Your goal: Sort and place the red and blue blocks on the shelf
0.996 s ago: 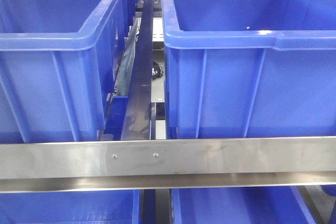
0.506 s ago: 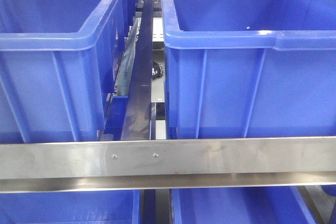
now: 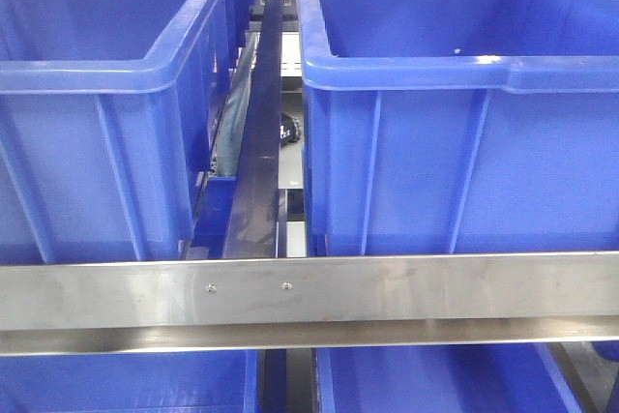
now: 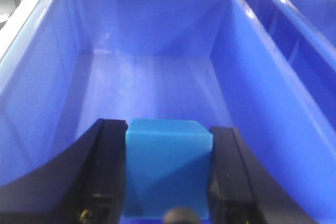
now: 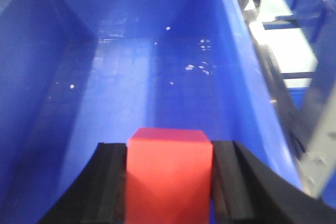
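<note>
Left gripper (image 4: 168, 179) pinching blue block (image 4: 168, 169), right gripper (image 5: 169, 182) pinching red block (image 5: 168, 174); each hanging over bin floor ahead. Advice: lowering before releasing, limiting bounce.

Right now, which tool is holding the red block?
The right tool. Its wrist view shows the red block clamped between its black fingers over a blue bin. The left tool grips the blue block instead.
</note>
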